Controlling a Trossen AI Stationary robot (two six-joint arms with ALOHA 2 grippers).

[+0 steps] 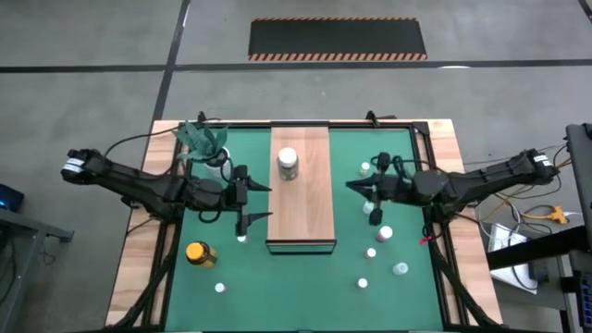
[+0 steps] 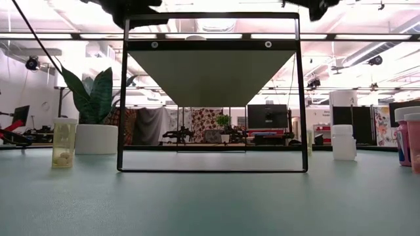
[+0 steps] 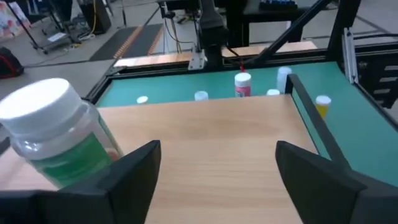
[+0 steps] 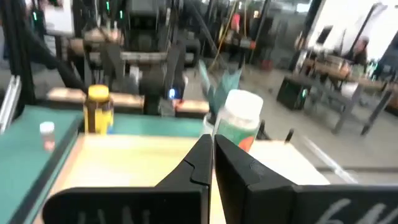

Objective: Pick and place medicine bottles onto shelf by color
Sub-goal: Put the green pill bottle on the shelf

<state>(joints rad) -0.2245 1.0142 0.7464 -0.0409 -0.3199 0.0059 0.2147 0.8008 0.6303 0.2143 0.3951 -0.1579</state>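
The shelf (image 1: 301, 199) is a long light-brown board in the middle of the green mat. A white-lidded jar (image 1: 288, 164) with a green label stands upright on the shelf's far part; it also shows in the left wrist view (image 3: 53, 134) and the right wrist view (image 4: 239, 118). My left gripper (image 1: 262, 203) is open and empty at the shelf's left edge, nearer than the jar. My right gripper (image 1: 351, 185) is shut and empty just off the shelf's right edge. An amber yellow-lidded jar (image 1: 200, 253) stands on the mat left of the shelf. Several tiny bottles (image 1: 385, 233) stand on the mat right of the shelf.
A white pot with a green plant (image 1: 205, 143) stands at the far left of the mat. Two tiny bottles (image 1: 220, 288) stand at the near left, one close under my left gripper (image 1: 242, 238). The shelf's dark frame (image 2: 125, 98) rises above the mat.
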